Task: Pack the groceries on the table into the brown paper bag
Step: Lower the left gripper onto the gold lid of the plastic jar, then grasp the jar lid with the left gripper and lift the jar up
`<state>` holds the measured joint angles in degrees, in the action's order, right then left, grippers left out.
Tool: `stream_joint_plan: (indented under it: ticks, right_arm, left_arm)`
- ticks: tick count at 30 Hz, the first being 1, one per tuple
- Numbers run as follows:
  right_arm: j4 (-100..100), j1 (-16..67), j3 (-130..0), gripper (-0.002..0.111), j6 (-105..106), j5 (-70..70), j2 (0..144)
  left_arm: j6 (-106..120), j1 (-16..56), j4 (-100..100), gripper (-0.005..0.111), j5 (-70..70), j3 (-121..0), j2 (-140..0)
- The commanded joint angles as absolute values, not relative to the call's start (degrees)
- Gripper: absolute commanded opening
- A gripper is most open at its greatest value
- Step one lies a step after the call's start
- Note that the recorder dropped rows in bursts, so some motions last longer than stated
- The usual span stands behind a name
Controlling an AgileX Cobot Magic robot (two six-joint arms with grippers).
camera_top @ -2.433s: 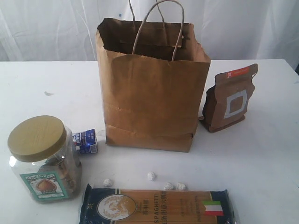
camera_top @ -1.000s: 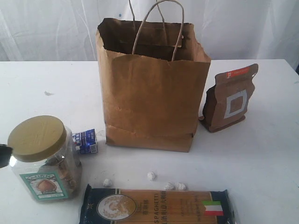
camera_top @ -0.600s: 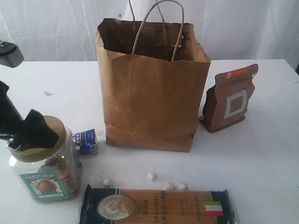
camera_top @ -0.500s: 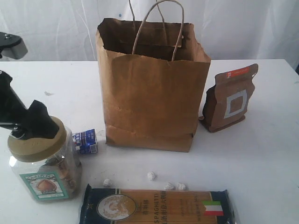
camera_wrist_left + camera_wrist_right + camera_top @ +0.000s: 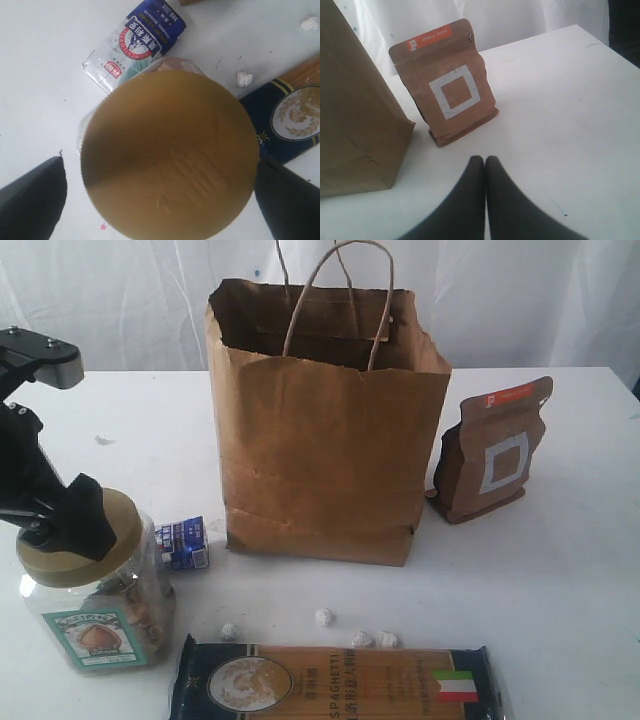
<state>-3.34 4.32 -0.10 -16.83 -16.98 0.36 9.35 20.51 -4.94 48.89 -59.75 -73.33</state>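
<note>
Since earlier, my left gripper (image 5: pixel 160 167) arrived over tan-lidded clear jar (image 5: pixel 95 590), jaws spread either side of lid, not clamped. My right gripper (image 5: pixel 485 165) pinched together, empty, near brown pouch (image 5: pixel 495 450). Brown paper bag (image 5: pixel 320 440) upright mid-table (image 5: pixel 560 580). Packing barely begun, I judge: jar, pouch, blue spaghetti packet (image 5: pixel 330 685), small blue-white carton (image 5: pixel 185 542), tiny foil balls (image 5: pixel 325 617) all outside.

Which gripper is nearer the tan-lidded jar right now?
Left. The left gripper hovers over the jar, its open fingers flanking the lid. The right gripper, shut, faces the brown pouch on the other side of the paper bag.

One bag (image 5: pixel 320 450), jar (image 5: pixel 95 590), pouch (image 5: pixel 495 455), packet (image 5: pixel 330 685), carton (image 5: pixel 185 543), four foil balls (image 5: pixel 324 617)
</note>
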Motion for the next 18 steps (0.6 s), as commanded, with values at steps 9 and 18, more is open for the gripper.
stream_joint_plan:
  ticks: [9, 18]
  right_arm:
    - [-3.2, 3.9, 0.0, 0.000, -16.6, -16.6, 0.0]
    - [-3.2, 3.9, 0.0, 0.000, -16.6, -16.6, 0.0]
  left_arm:
    - [9.3, 20.8, -5.4, 0.102, 50.7, -60.2, -73.4]
    - [12.0, 22.8, -6.3, 0.102, 50.6, -60.1, -73.4]
